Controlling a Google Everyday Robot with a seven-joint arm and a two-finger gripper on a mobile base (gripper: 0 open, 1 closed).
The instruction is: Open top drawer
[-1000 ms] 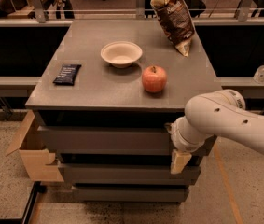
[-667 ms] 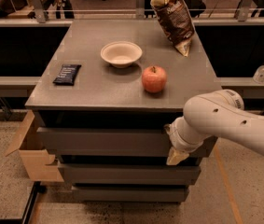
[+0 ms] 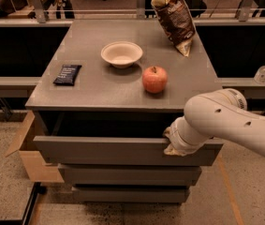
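The top drawer [image 3: 108, 150] is the widest grey drawer under the cabinet top. It stands pulled out toward me, with a dark gap showing behind its plain flat front. My gripper [image 3: 173, 143] is at the right part of the drawer front's top edge, at the end of the white arm [image 3: 225, 121] that reaches in from the right. The arm's wrist covers most of the gripper.
On the cabinet top [image 3: 99, 86] lie a black packet [image 3: 67, 74], a white bowl [image 3: 121, 54], a red apple [image 3: 154, 78] and a brown chip bag [image 3: 175, 18]. Two narrower drawer fronts [image 3: 122, 175] sit below. A cardboard box [image 3: 26, 153] stands at the left.
The top drawer has slid out toward me, opening a wider dark gap. The arm has hardly moved, and the gripper has mostly closed at the drawer's front edge.
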